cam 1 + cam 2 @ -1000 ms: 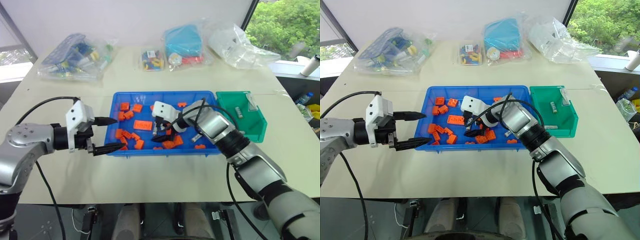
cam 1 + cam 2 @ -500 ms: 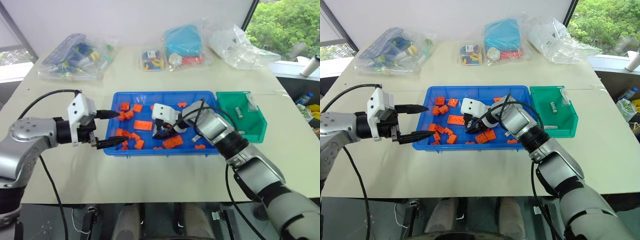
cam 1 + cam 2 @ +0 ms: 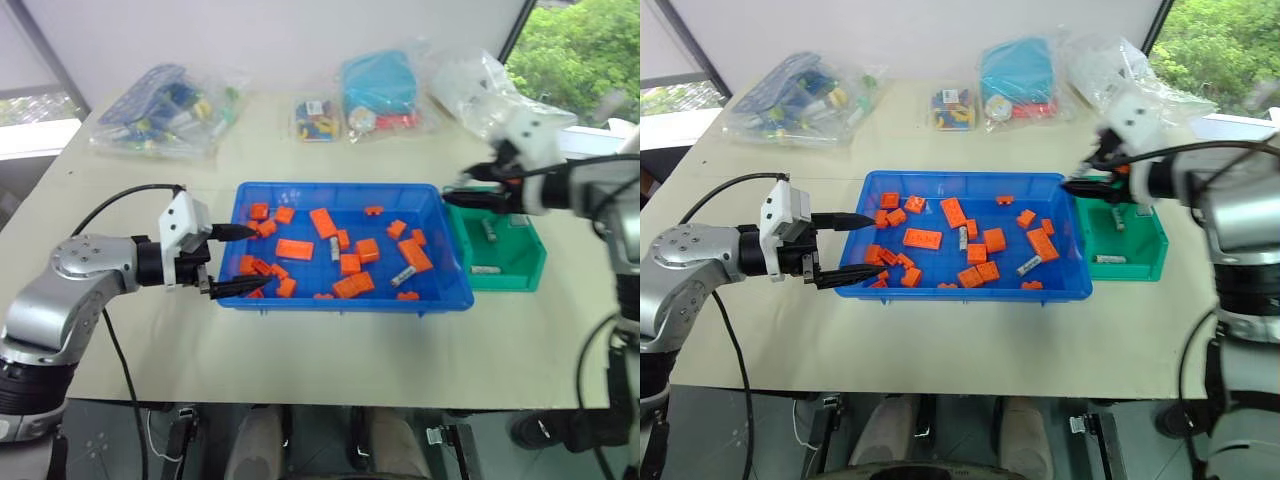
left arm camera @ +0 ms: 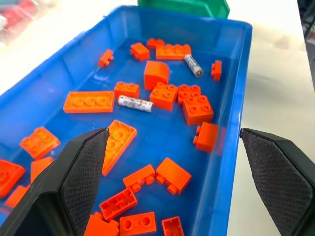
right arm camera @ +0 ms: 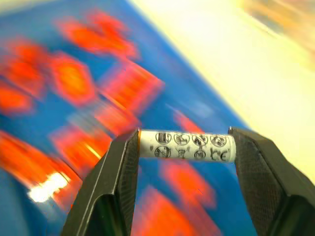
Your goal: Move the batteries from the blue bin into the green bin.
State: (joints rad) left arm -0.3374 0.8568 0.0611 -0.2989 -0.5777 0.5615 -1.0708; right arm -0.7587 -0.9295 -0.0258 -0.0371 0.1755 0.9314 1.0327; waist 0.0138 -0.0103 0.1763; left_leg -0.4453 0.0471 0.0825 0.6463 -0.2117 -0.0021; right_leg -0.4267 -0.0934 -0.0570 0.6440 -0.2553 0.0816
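Since a second ago, my right gripper (image 5: 184, 147) has swung from the blue bin (image 3: 440, 290) toward the green bin (image 3: 520, 270), pinching a battery (image 5: 184, 146) end to end. My left gripper (image 3: 235, 260) gapes empty at the bin's near-left rim. Two batteries (image 4: 135, 103) remain among bricks (image 3: 350, 285): light, rigid, slippery, best gripped mid-barrel.

Five batteries (image 3: 404, 275) are showing: two lying in one blue bin (image 3: 340, 187), two in one green bin (image 3: 512, 276), one in the right end effector (image 5: 183, 140). Roughly twenty-three orange bricks (image 3: 294, 249) and four plastic bags (image 3: 165, 110) are sitting nearby.
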